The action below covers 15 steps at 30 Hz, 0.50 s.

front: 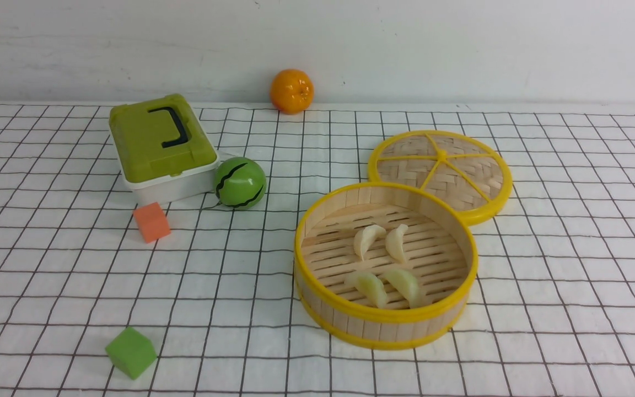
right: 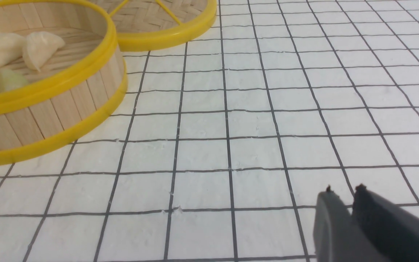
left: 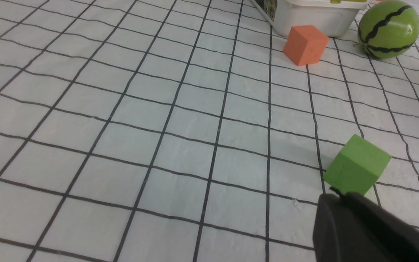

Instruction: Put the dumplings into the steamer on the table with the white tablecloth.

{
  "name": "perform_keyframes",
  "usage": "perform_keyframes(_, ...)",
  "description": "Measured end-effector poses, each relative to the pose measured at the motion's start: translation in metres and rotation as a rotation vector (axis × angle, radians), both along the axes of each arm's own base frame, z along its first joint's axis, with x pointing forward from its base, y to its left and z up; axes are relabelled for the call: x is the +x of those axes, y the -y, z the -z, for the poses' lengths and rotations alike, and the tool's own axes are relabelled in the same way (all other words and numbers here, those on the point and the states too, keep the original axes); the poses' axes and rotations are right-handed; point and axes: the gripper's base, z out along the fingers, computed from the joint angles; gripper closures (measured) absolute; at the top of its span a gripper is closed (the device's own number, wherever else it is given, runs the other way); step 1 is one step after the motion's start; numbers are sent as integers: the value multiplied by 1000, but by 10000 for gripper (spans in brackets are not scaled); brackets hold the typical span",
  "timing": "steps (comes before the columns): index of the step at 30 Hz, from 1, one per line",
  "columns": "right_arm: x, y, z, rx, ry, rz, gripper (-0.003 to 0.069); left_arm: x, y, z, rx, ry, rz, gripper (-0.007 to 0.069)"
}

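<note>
Front view: four glossy dumplings (front: 386, 263)

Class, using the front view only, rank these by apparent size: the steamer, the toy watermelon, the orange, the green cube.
1. steamer
2. toy watermelon
3. orange and green cube: look alike; the cube sits much nearer the camera, so unranked.

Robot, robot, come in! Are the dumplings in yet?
Left gripper shut, empty. Right gripper slightly open, empty. Four dumplings inside steamer. Nothing in the way.

The front view looks forward and down across the whole surface (front: 571, 264) — both wrist views skim it close, each sharing a patch.
</note>
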Motion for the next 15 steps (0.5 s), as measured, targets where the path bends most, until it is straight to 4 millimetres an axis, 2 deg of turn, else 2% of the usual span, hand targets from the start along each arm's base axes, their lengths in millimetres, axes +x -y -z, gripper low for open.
perform_keyframes(15,0,0,0,0,0,0,547,0,0,0,-3,0,-1,637)
